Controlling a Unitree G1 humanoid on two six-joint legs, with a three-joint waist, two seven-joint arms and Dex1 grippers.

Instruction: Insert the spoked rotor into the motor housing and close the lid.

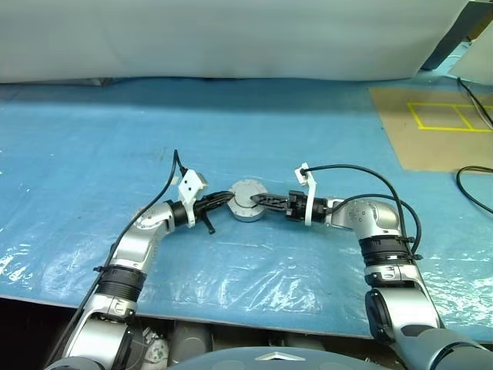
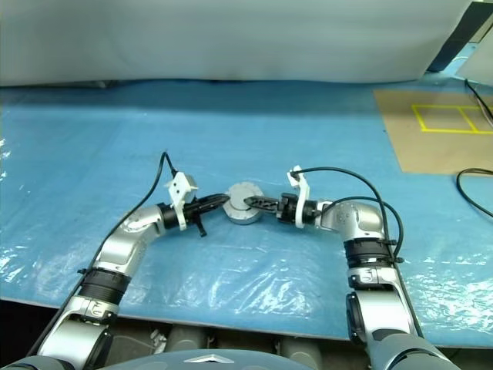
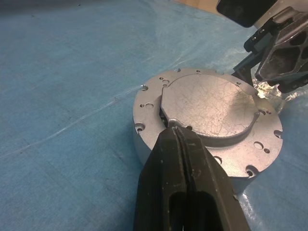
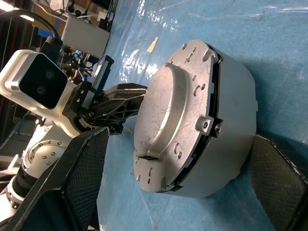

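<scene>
Housing and lid sit dead centre between my two arms on the blue tarp (image 1: 308,116), the motor housing (image 4: 231,120) a squat drum of dull machined metal and the lid (image 3: 211,108) already lying on top of it. From the right wrist view I see my right gripper (image 1: 248,201) reaching in from the right with its fingers spread wide on either side of the drum, one mesh-textured pad (image 4: 84,178) ahead of the lid's face, the other behind the base, neither clearly touching. My left gripper (image 3: 178,132) comes from the opposite side, pinched tight, its tips at the lid's raised centre step. Both arms look equally near. The lid is a flat disc with a scuffed, raised middle and a ring of small drilled holes; I think a thin dark gap still shows along part of its seam, so I judge it not fully seated. I cannot see the spoked rotor, presumably inside.
</scene>
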